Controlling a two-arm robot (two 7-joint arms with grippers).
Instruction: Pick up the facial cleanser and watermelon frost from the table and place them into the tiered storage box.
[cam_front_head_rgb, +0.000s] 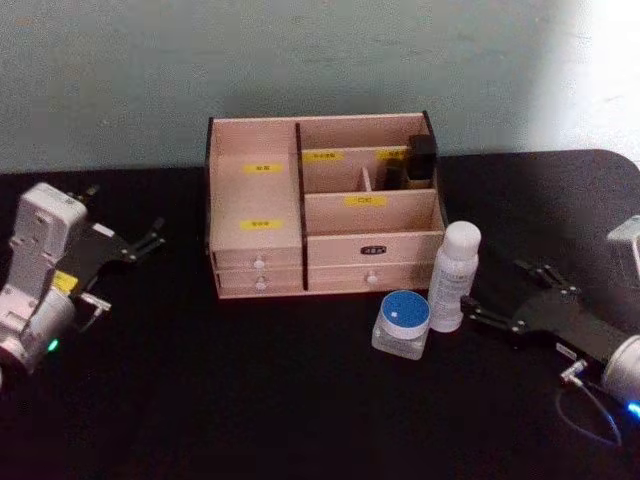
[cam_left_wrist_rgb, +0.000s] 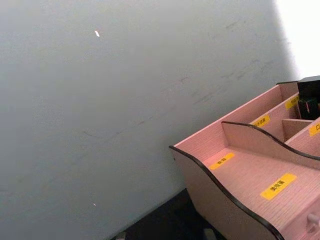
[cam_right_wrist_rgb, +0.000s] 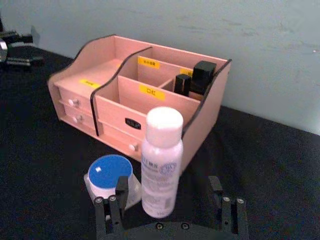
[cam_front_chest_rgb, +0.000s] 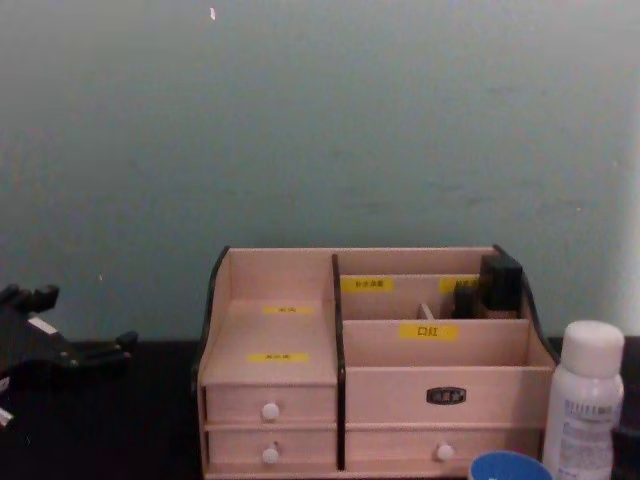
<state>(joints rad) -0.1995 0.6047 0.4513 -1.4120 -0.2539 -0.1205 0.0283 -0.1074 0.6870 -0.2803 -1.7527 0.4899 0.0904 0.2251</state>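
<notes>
The facial cleanser (cam_front_head_rgb: 454, 275), a white bottle with a white cap, stands upright on the black table just right of the tiered storage box (cam_front_head_rgb: 256, 200). The watermelon frost (cam_front_head_rgb: 402, 323), a small clear jar with a blue lid, sits beside it, nearer to me. My right gripper (cam_front_head_rgb: 515, 296) is open, low over the table to the right of the bottle. In the right wrist view the bottle (cam_right_wrist_rgb: 161, 161) stands just ahead of the open gripper (cam_right_wrist_rgb: 167, 207), with the jar (cam_right_wrist_rgb: 109, 172) near one finger. My left gripper (cam_front_head_rgb: 142, 242) rests open at the far left.
The light wooden box (cam_front_chest_rgb: 270, 330) stands at the back middle against a grey-green wall, with its drawers shut. Two black items (cam_front_head_rgb: 420, 160) stand in its back right compartment. Its left stepped shelves (cam_left_wrist_rgb: 240, 170) are bare. Black tabletop stretches in front.
</notes>
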